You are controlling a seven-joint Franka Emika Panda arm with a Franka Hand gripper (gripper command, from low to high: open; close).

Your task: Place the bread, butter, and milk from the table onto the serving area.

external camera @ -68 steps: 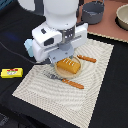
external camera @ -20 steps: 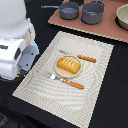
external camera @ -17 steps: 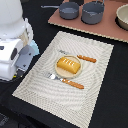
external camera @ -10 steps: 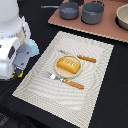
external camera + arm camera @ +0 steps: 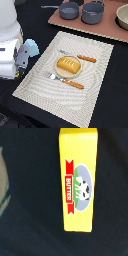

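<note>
Already the bread [image 5: 68, 65] sits on the round tan plate [image 5: 58, 72] in the middle of the serving area [image 5: 95, 60], a beige striped placemat spread on the black counter [image 5: 40, 22]. An orange-handled knife [image 5: 84, 58] lies just beside the plate on its far side, and an orange-handled fork [image 5: 67, 81] lies just beside it on the near side, both on the mat.

At the exterior view's left, the white robot arm [image 5: 10, 47] hangs over the counter just off the mat's edge. The milk [image 5: 31, 48], a pale-blue carton with a gabled top, stands close against the arm, right at the mat's left edge; whether it rests on the mat or on the counter beside it cannot be told. The hand has hold of nothing, but its fingers are not clear in that view, and no fingers show in the wrist view, so how far it is spread cannot be told.

The wrist view looks straight down on the butter [image 5: 77, 180], a flat yellow packet with a red ribbon label and a small cow picture, lying flat on the dark counter, off the mat.

Beyond the mat, a pinkish-brown board [image 5: 107, 30] carries two grey pots [image 5: 69, 10] and [image 5: 93, 12].
</note>
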